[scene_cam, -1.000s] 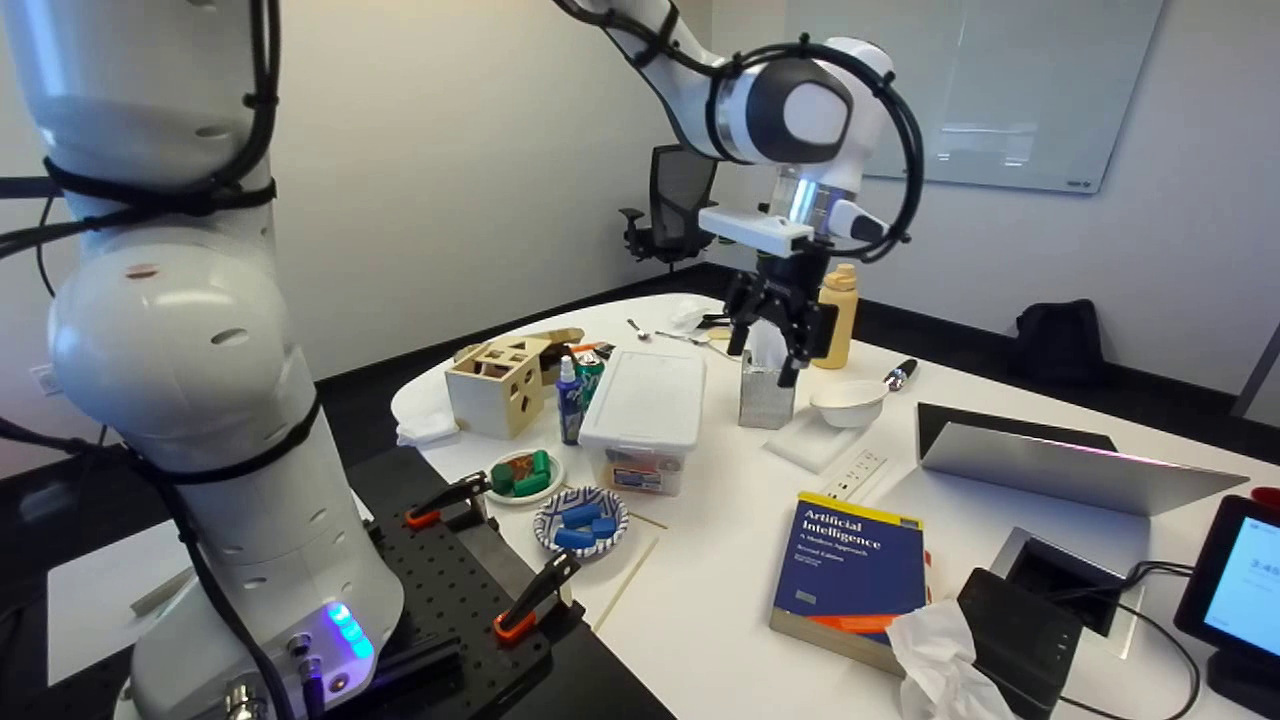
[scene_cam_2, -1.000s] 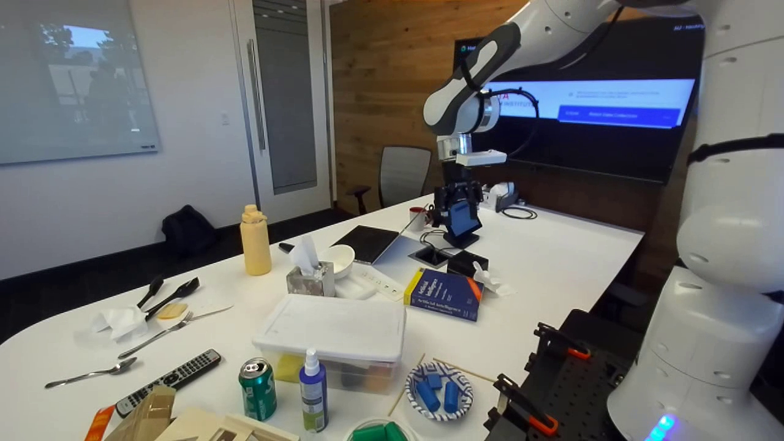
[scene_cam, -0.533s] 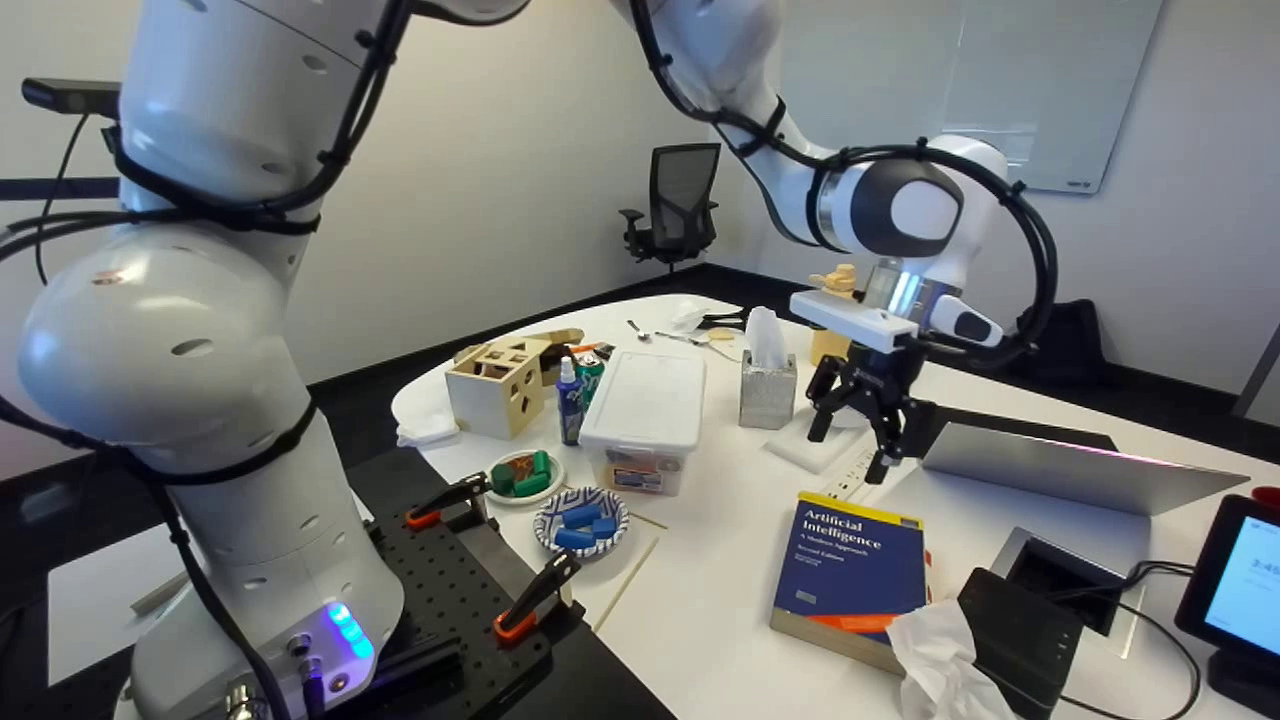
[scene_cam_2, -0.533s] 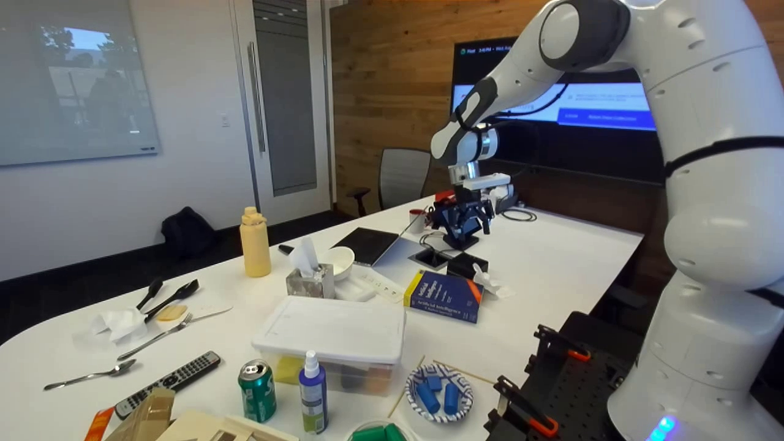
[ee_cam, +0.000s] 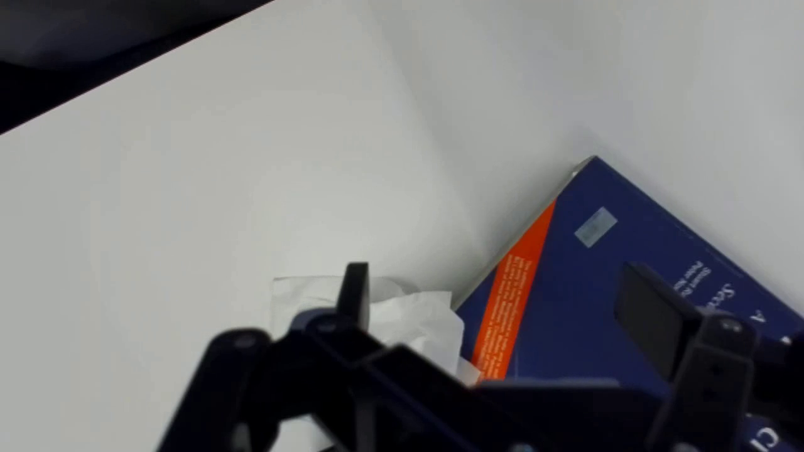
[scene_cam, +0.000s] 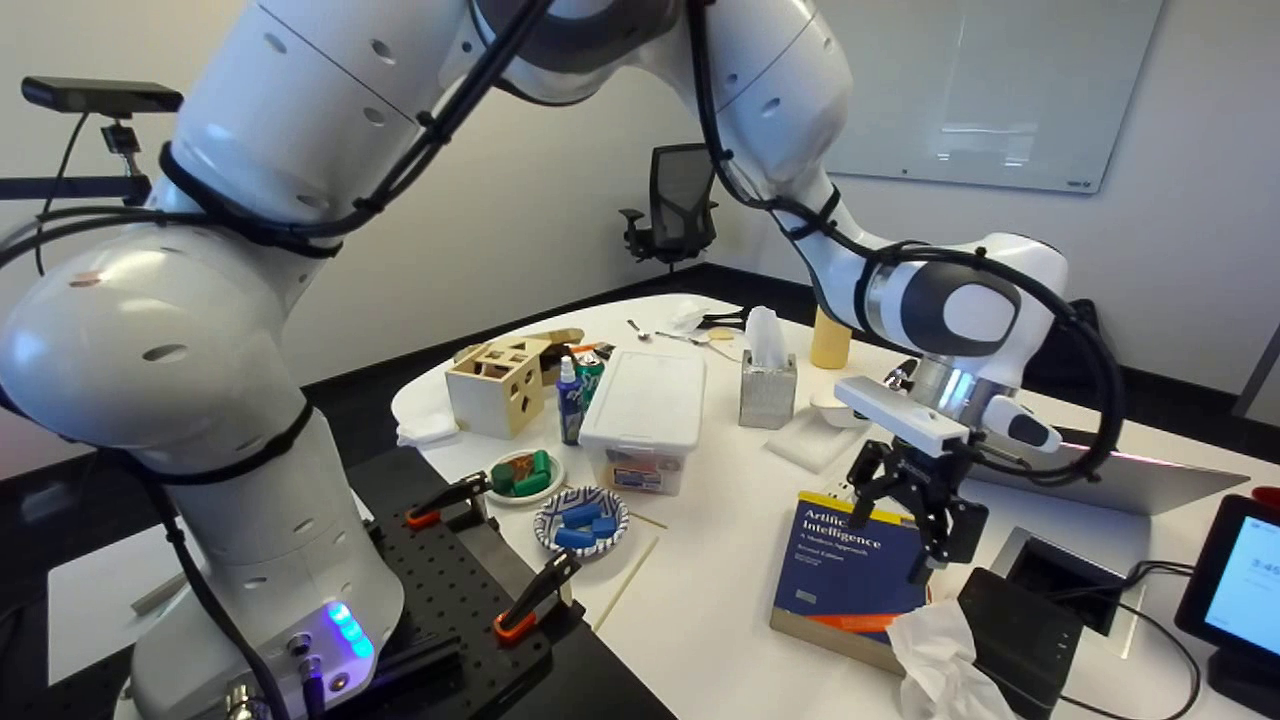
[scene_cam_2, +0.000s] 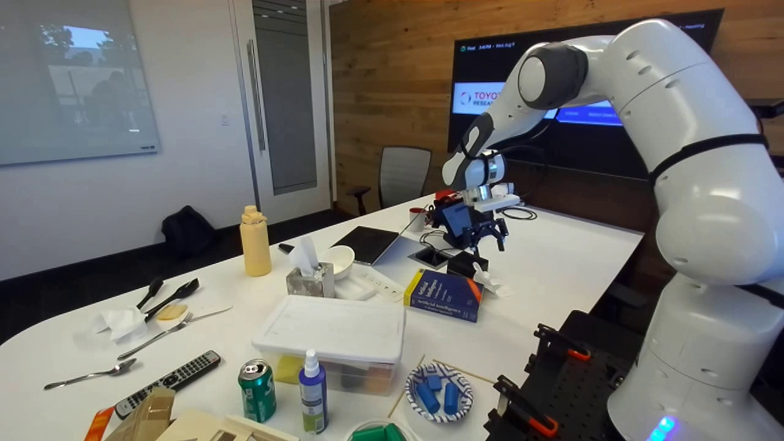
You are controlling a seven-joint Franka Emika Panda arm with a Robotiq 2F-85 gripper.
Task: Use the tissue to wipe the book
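Observation:
The dark blue book [scene_cam: 845, 575] lies flat on the table, also seen in an exterior view [scene_cam_2: 442, 293] and the wrist view [ee_cam: 578, 295]. A crumpled white tissue [scene_cam: 932, 650] lies at the book's orange-striped corner, overlapping it; it also shows in an exterior view [scene_cam_2: 487, 283] and the wrist view [ee_cam: 414, 323]. My gripper [scene_cam: 889, 545] is open and empty above the book's side near the black box; it also shows in an exterior view [scene_cam_2: 489, 248]. In the wrist view, the gripper [ee_cam: 496, 279] has one finger over the tissue and one over the book.
A black box [scene_cam: 1020, 640] stands beside the tissue and book. A laptop [scene_cam: 1090, 470] and a small screen [scene_cam: 1240, 590] stand near. A tissue box [scene_cam: 767, 398], a lidded plastic bin [scene_cam: 645, 400] and a patterned bowl [scene_cam: 545, 525] are farther along the table [scene_cam: 690, 590].
My open gripper has moved from in front of the tissue box, past the bowl and laptop, and down to above the book and tissue. The tissue and book have not moved.

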